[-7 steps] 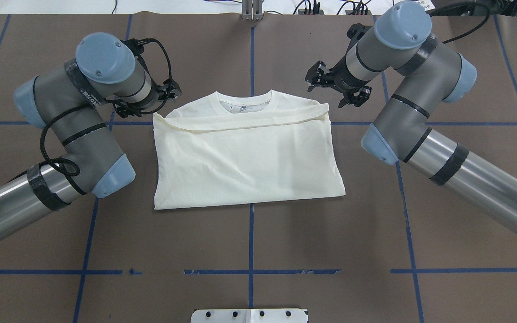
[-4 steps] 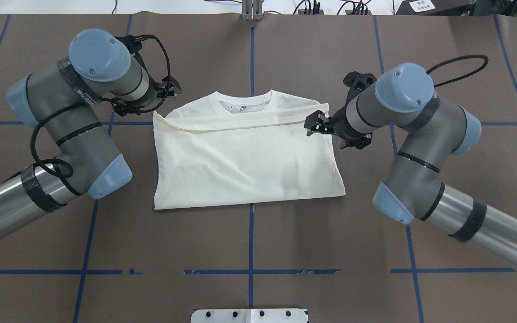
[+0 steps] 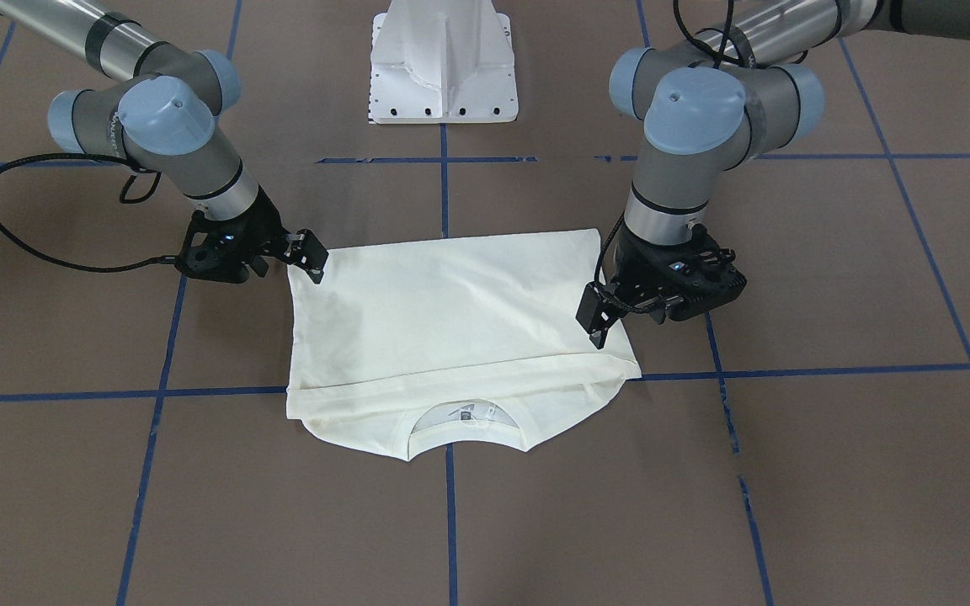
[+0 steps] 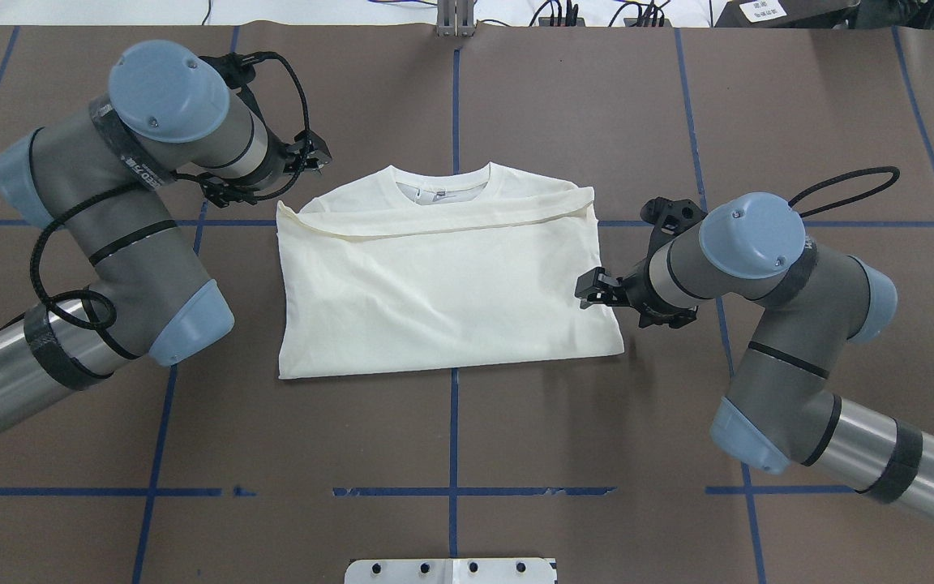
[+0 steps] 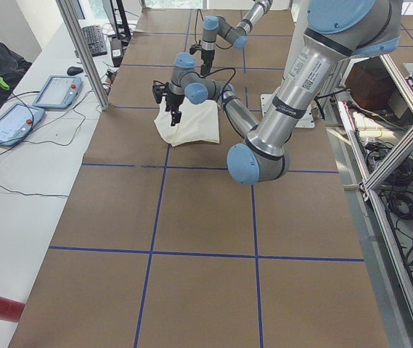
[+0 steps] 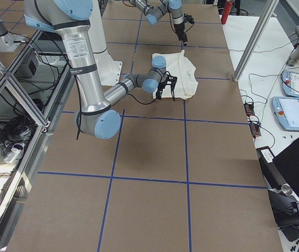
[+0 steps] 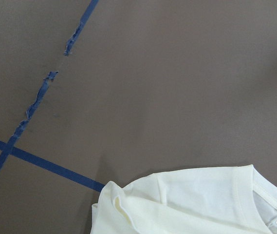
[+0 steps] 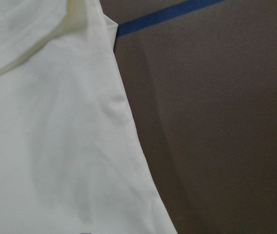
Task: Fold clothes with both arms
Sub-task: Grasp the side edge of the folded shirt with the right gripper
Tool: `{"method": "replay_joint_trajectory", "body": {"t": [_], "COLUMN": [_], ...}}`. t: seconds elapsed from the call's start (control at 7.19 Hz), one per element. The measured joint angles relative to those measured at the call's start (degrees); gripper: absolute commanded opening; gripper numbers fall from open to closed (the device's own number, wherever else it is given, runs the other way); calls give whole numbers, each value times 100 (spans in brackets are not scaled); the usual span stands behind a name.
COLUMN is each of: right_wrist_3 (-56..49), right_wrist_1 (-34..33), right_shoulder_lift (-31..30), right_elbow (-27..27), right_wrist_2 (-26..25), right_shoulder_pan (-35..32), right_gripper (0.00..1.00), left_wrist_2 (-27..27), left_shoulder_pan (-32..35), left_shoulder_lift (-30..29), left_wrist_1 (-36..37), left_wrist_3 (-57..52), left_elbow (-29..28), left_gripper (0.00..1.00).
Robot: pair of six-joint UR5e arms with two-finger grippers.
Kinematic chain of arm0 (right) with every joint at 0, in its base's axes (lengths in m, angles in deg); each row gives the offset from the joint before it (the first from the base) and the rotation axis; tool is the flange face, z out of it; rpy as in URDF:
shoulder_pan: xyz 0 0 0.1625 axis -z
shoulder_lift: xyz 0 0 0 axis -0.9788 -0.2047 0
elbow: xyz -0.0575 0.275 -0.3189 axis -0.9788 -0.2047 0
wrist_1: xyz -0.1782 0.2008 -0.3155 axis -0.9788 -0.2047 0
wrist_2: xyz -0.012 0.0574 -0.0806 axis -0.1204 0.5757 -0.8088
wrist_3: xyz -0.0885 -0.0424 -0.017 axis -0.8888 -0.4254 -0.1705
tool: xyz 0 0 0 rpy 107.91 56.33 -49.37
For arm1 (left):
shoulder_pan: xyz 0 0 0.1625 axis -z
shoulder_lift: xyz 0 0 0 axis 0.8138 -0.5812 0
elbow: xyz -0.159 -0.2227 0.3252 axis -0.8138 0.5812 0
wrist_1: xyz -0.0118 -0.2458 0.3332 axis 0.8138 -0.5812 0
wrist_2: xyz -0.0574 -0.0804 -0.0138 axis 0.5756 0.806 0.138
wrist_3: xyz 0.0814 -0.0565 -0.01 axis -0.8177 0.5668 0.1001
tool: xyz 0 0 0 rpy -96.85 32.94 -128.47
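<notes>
Two spread, empty claws, left gripper [image 4: 268,174] and right gripper [image 4: 625,302], T-shirt [image 4: 443,292] between: risk of pinching one layer, skewing the fold.

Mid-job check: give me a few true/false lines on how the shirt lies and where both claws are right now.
1. The T-shirt lies with its ribbed neck on the side away from the robot's base. True.
2. The cat print faces up. False: only plain cream fabric shows.
3. The right claw is at the shirt's right side edge. True.
4. The left claw is lifting a corner of the shirt. False: it is open beside the shoulder corner, and the shirt lies flat on the table.
5. Both sleeves are spread out sideways. False: the shirt is a folded rectangle and no sleeve sticks out.
</notes>
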Motion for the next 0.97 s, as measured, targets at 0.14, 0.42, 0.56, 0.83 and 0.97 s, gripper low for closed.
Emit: {"method": "replay_joint_trajectory", "body": {"t": [0.14, 0.42, 0.56, 0.83, 0.97], "right_wrist_3": [0, -2, -6, -14, -21], "right_wrist_1": [0, -6, -8, -15, -17], "right_shoulder_lift": [-12, -21, -23, -34, -60], "right_elbow": [0, -7, -10, -5, 7], "right_wrist_2": [12, 45, 59, 87, 102], "right_shoulder_pan": [42, 83, 93, 105, 105], "right_gripper": [55, 22, 13, 0, 0], "left_wrist_2": [0, 0, 0, 2, 6], "left_shoulder_pan": [0, 0, 0, 0, 0], "left_shoulder_lift": [3, 1, -2, -3, -6], "left_wrist_1": [2, 3, 3, 3, 3], "left_wrist_3": [-1, -3, -3, -3, -3], "left_elbow": [5, 8, 8, 28, 38], "left_gripper": [100, 100, 100, 100, 100]}}
